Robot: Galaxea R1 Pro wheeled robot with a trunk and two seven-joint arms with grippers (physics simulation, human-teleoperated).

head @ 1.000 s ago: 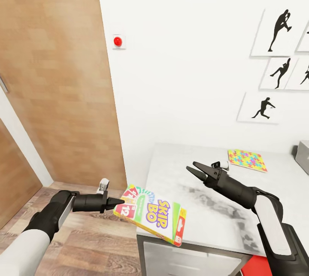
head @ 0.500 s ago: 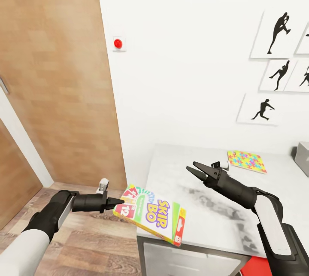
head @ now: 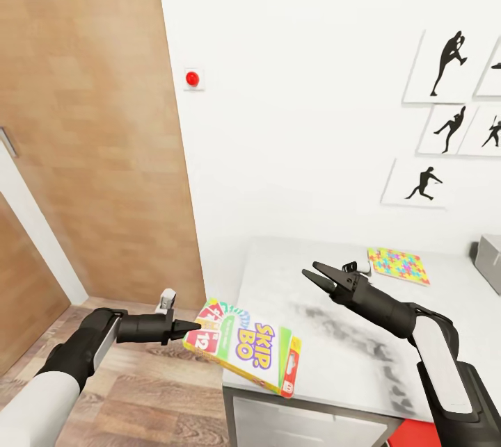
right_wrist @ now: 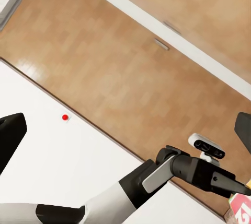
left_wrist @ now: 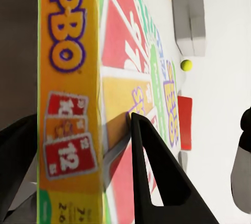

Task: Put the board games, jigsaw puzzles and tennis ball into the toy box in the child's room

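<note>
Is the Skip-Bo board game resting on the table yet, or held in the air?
Held in the air: the left hand grips the board game by one edge, tilted, overhanging the table corner.

The left arm reaches forward, its forearm roughly level, just off the near left corner of the table [head: 292, 273]. The left gripper [head: 189, 326] is clamped on the near edge of a board game [head: 245, 347], one dark finger [left_wrist: 157, 177] lying across the printed face and the other on the opposite side. The right arm rises from the table's near right edge and bends at the elbow, the forearm pointing toward the wall over the tabletop. The right gripper [head: 319, 277] hangs above the table with its jaws spread wide, holding nothing.
</note>
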